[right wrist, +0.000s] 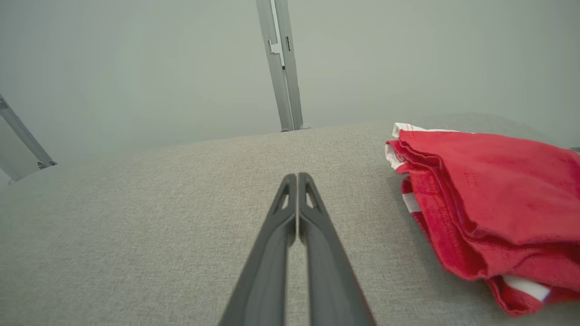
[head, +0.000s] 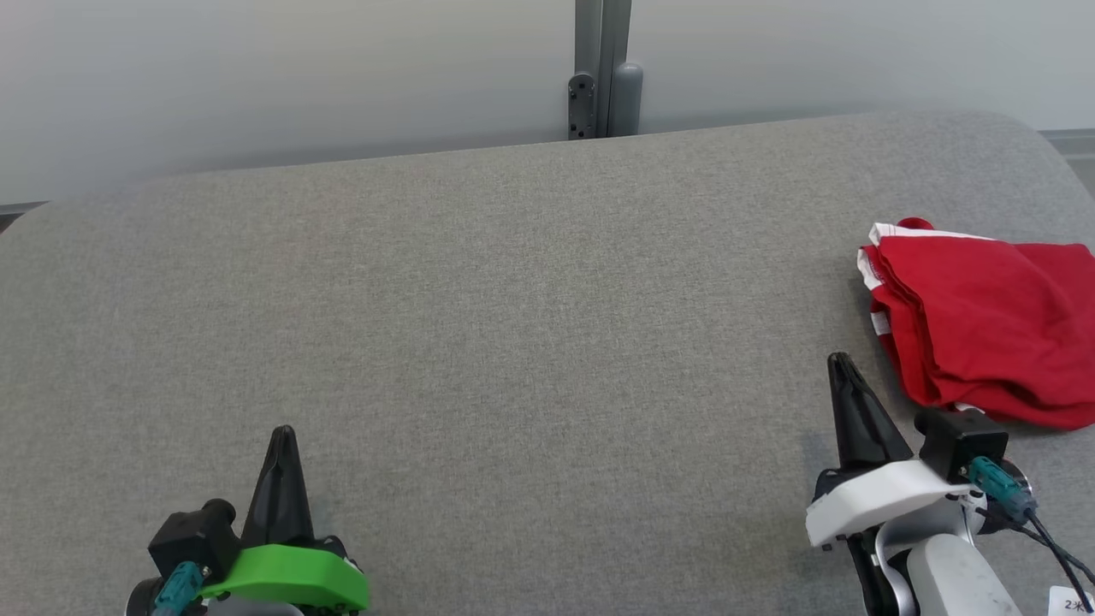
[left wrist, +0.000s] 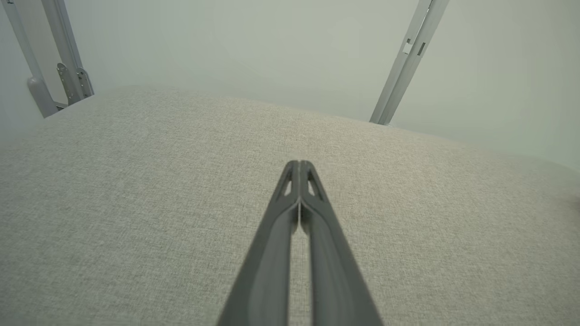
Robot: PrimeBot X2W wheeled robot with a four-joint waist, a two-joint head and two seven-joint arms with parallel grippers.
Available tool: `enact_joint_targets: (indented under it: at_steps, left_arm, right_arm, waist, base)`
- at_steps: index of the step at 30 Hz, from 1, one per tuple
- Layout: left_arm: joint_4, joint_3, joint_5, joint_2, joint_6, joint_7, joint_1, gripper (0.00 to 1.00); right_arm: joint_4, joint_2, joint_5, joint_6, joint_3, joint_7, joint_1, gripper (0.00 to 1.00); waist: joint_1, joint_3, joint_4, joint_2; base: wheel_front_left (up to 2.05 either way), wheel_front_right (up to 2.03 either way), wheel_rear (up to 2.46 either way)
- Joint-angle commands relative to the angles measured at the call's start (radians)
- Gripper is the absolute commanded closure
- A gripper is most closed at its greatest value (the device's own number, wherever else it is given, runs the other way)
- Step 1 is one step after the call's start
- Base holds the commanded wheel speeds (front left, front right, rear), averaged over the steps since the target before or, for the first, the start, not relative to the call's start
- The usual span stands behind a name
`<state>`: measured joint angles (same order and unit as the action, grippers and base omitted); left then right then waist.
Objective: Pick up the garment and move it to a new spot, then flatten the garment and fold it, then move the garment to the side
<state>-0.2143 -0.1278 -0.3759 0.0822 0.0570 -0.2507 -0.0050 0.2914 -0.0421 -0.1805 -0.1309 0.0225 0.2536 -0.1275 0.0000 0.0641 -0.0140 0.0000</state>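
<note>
Just right of your right gripper the red garment is lying, far from the left gripper, both sets of jaws sitting closed and empty.

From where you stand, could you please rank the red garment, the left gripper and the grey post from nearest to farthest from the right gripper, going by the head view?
1. Red garment: just to the right of the right gripper, lying apart from it.
2. Grey post at the back and left gripper at lower left: too close to call.
</note>
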Motion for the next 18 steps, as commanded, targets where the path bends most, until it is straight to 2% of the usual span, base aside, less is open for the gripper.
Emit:
enact_joint_targets:
  at_steps: [1,18]
  left_arm:
    - [0.011,0.011,-0.038,0.002,-0.008,0.010,-0.010,1.00]
    - [0.003,0.063,-0.306,-0.006,-0.049,0.089,-0.033,1.00]
  right_arm:
    - [-0.013,-0.003,-0.045,0.000,-0.007,-0.010,-0.016,1.00]
    - [-0.024,-0.004,-0.354,0.000,-0.035,-0.089,-0.007,1.00]
  waist:
    - [0.0000,-0.001,0.000,0.0000]
    - [0.0000,-0.009,0.002,0.0000]
  base:
    - [0.00,0.00,0.00]
    - [0.00,0.00,0.00]
